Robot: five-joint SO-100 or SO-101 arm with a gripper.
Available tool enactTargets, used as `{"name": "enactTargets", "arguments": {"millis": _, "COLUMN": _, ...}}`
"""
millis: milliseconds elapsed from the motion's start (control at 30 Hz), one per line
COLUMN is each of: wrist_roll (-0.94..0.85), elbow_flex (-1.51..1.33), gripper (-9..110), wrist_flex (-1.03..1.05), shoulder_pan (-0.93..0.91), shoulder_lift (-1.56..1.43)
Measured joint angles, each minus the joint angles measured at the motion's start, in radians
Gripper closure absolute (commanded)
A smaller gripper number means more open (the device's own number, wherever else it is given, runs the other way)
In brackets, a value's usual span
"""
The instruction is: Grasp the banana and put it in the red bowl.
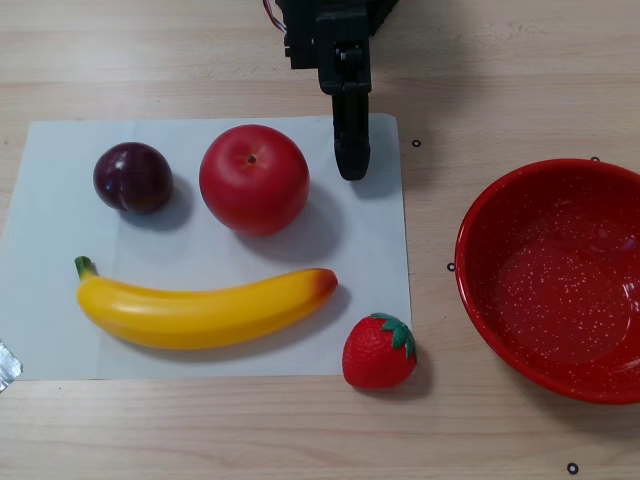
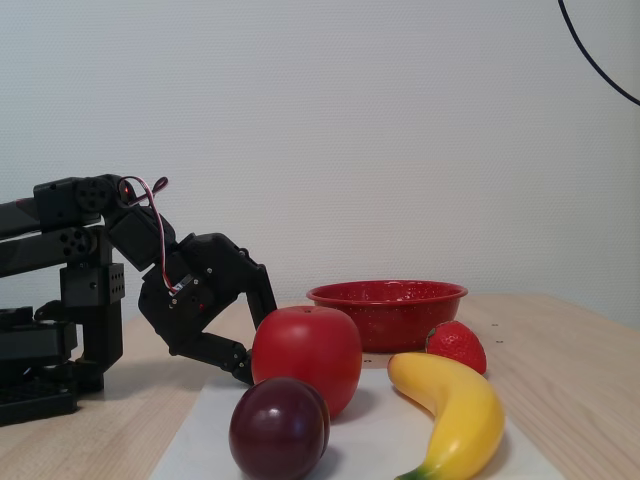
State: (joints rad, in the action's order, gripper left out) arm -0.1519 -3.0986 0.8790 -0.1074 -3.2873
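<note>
Spreading under everything is the pale wooden counter [image 1: 200,430], with a white sheet [image 1: 60,330] laid flat on it. Off the sheet, to the right in the other view, sits the red bowl [image 1: 500,240], holding nothing. The black arm [image 2: 60,290] folds low at the left of the fixed view, its jaws [image 1: 351,165] pointing down over the sheet's far edge just beside the apple [image 1: 254,180]; they grip nothing, and whether they are parted or pressed together I cannot tell. The banana [image 1: 200,312] lies flat on the sheet's near half, green stem left and orange tip right in the other view, well apart from the jaws. Beside the apple sits a dark plum [image 1: 133,177]. A strawberry [image 1: 378,352] rests at the sheet's corner, near the banana's tip.
</note>
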Motion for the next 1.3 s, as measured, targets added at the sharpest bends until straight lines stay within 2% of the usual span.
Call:
{"name": "enactTargets", "arguments": {"millis": 1033, "wrist_roll": 0.009, "elbow_flex": 0.000, "gripper": 101, "wrist_flex": 0.003, "shoulder_pan": -0.002, "shoulder_lift": 0.000}}
{"name": "enactTargets", "arguments": {"millis": 1300, "wrist_roll": 0.009, "elbow_flex": 0.012, "gripper": 101, "wrist_flex": 0.078, "shoulder_pan": -0.002, "shoulder_lift": 0.017}}
